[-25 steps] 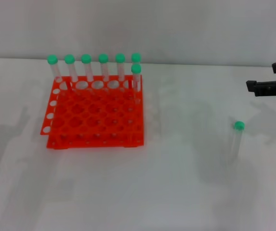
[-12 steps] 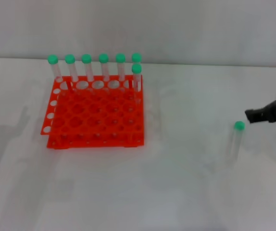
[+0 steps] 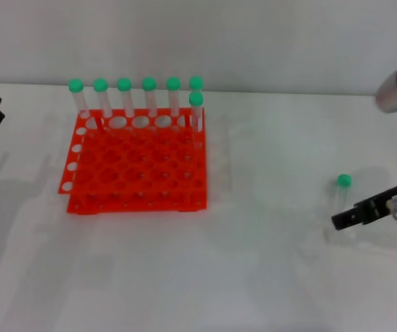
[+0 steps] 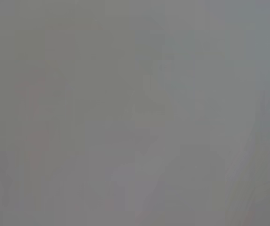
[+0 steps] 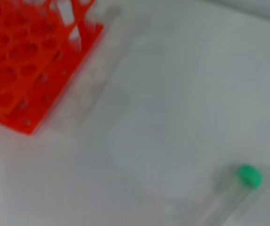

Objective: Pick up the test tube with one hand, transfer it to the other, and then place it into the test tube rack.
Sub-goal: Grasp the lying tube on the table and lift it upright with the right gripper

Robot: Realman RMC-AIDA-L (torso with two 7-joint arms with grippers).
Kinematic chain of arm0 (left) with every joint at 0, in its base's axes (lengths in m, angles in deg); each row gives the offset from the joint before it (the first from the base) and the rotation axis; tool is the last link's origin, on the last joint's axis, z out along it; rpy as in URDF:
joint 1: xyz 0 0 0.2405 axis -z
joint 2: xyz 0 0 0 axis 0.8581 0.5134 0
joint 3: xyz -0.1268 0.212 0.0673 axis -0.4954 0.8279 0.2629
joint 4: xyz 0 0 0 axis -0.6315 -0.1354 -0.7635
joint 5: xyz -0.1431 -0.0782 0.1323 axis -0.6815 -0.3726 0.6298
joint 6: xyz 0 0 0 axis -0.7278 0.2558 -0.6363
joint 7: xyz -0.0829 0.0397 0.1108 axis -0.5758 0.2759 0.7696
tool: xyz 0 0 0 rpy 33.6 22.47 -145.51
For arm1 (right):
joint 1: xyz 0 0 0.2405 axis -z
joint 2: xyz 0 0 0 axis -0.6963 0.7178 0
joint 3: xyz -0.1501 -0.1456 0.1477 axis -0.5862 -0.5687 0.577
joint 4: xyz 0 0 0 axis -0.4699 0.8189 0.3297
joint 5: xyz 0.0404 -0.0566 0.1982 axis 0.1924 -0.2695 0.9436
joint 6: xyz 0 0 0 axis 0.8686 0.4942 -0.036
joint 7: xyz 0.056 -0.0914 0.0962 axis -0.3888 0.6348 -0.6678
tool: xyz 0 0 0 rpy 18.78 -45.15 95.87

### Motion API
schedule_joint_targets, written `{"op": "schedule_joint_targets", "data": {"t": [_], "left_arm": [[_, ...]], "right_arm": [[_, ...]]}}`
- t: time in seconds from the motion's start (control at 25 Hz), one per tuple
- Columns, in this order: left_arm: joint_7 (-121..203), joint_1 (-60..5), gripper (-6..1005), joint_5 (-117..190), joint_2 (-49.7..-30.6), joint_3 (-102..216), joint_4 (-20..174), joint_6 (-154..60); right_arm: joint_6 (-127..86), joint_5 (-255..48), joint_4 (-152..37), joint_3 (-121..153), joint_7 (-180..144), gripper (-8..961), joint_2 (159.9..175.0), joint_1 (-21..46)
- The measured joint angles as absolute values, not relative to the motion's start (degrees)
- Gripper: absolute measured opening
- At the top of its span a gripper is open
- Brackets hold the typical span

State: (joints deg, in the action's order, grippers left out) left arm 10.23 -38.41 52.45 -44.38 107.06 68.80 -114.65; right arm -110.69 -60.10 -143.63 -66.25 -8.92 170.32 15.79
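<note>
— One test tube [image 3: 339, 198] is seen upright on the table, well right of the test tube rack [image 3: 137, 166].

— Pickup is judged underway; the right gripper [image 3: 344, 219] is beside its base, fingers open. Closing around it is needed next.

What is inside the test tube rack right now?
The test tube rack holds seven green-capped tubes: six along its far row, one more at the far right corner. The other holes look empty; lower tube ends are hidden by the grid.
</note>
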Motion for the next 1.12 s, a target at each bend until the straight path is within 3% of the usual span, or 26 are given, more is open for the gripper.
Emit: {"op": "schedule_joint_targets", "data": {"t": [1.12], "left_arm": [[10.3,-38.4,891,52.5,-44.22,107.0,68.7,-114.3]], "right_arm": [[-102.2,-60.2,-124.4,-68.5,-10.4,817,170.55,5.5]]}}
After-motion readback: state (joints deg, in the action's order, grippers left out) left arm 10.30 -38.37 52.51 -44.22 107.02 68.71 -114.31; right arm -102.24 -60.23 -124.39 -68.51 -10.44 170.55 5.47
